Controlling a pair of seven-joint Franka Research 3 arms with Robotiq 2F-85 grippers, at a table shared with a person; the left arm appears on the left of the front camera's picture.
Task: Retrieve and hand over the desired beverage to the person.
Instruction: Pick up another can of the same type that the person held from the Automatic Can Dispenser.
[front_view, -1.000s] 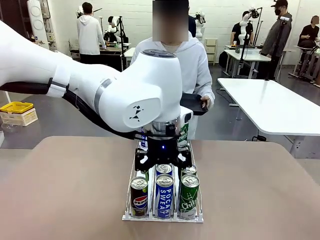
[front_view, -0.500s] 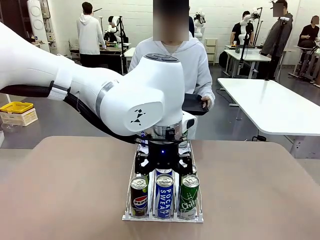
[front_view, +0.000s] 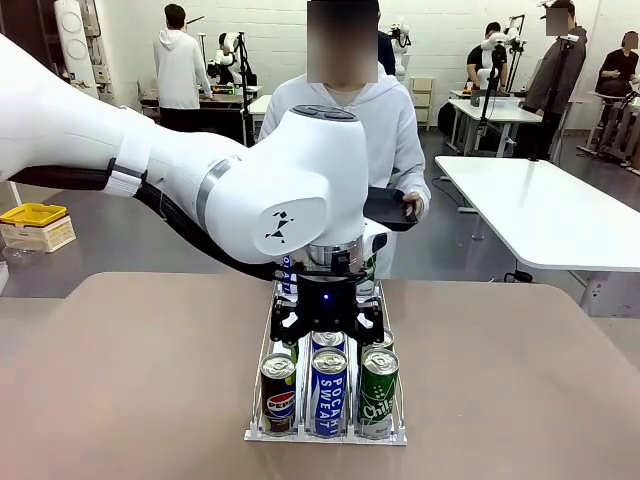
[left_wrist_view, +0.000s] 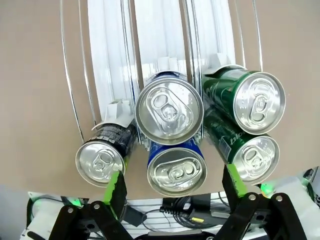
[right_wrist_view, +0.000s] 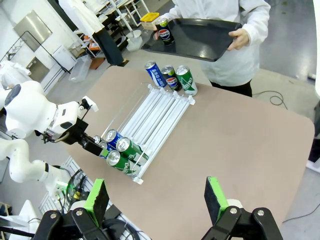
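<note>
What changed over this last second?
The left claw sank a little toward the front cans, staying open and holding nothing. The cans, the rack and the person holding the tray stayed put.

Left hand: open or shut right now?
Open. In the left wrist view the left hand has its green pads spread wide, flanking a blue can without touching it.

one rack (left_wrist_view: 107, 60) — two blue cans (left_wrist_view: 169, 111), two green cans (left_wrist_view: 252, 101), one dark can (left_wrist_view: 101, 161); seemingly three far-end cans (right_wrist_view: 172, 79).
</note>
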